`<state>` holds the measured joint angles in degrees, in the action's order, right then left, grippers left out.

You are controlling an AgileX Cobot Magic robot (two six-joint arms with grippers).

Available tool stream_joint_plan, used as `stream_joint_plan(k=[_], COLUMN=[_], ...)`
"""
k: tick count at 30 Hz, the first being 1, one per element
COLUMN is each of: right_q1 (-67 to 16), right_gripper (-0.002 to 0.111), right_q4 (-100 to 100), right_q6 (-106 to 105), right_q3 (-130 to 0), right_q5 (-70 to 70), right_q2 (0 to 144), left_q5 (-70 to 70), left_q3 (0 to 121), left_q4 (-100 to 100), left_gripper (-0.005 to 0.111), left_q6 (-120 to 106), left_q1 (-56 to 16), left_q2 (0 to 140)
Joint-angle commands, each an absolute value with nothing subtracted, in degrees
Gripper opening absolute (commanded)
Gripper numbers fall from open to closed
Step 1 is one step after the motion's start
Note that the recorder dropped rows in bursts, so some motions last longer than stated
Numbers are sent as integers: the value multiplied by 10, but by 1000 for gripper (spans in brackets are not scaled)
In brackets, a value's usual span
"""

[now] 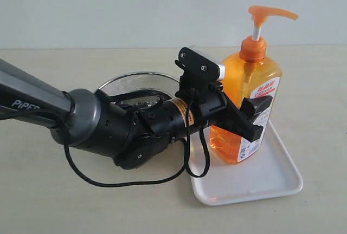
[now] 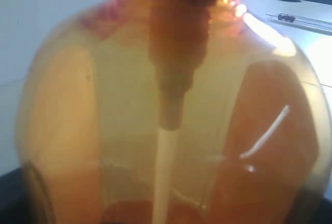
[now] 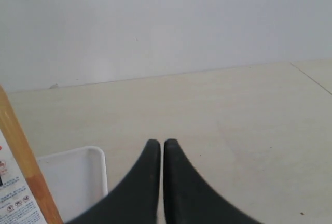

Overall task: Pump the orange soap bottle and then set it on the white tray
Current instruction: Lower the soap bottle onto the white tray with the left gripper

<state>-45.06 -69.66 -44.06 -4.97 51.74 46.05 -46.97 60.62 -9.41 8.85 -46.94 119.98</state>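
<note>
- My left gripper is clamped on the bottle, with one jaw across the front of it.
- I see the bottle upright on the tray, at the end nearest the mesh bowl.
- My right gripper has its fingers pressed together, low over the table.

The orange soap bottle very close, edge to edge, pale dip tube down its middle
</note>
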Motion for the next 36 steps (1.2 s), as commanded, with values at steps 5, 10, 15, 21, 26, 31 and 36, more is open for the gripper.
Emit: stream_joint_plan(k=[5,10,15,21,26,31,36], right_q1=[-451,-451,-451,-451,-451,-451,-451], right_gripper=[0,0,0,0,0,0,0], right_q4=[-686,-686,-680,-676,-676,-671,-669], right_q6=[-444,-449,-450,-450,-450,-450,-450], right_q3=[-47,-47,-47,-47,-47,-47,-47], right_q5=[507,506,498,496,495,493,491], right_q2=[458,458,458,458,458,458,458], left_q5=[-507,-503,-495,-486,-486,-482,-469], left_q3=[617,617,617,617,617,617,617], left_q4=[-84,-85,-88,-84,-90,-104,-94], left_gripper=[34,34,49,76,79,79,79], left_q6=[81,75,64,68,61,60,60], left_q1=[-473,-473,-473,-473,-473,-473,-473], left_q2=[1194,1194,1194,1194,1194,1194,1194])
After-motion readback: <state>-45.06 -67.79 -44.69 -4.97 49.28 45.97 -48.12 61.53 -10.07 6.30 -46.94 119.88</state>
